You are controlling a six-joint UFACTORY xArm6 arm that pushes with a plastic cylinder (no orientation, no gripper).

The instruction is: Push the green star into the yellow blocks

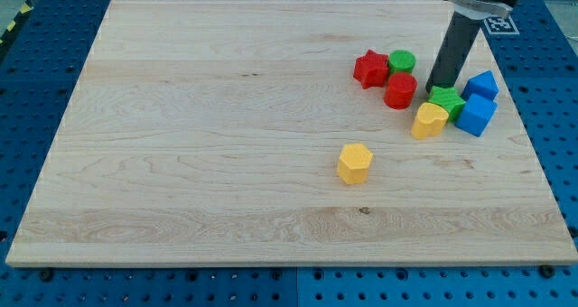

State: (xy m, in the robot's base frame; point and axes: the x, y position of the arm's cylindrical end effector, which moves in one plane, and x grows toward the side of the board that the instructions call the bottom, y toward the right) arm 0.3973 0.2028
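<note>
Green star (446, 99): lies directly below my tip (434, 89) in the view, touching or all but touching it; its lower left edge meets a yellow block (430, 120).
Yellow blocks: the near one sits just below-left of my tip, against the star; the second yellow block (355, 162) lies well apart, further down and to the view's left.
My tip: a plain rod end with nothing to open or close, so it grasps nothing; it stands at the star's upper left edge.
Step in hand: judged as contact made, the star already against the first yellow block.
Next move: judged to call for a push down and leftward, carrying star and near yellow toward the far one.
Neighbours: red block (400, 90) just left of my tip; red star (369, 69) and green block (402, 61) up-left; two blue blocks (477, 114) to the right, touching the star.
Hard to make out: the star hides part of the rod's lower end; exact tip contact cannot be confirmed; the arm above is cut off by the view's top.
Board (199, 126): wood.
</note>
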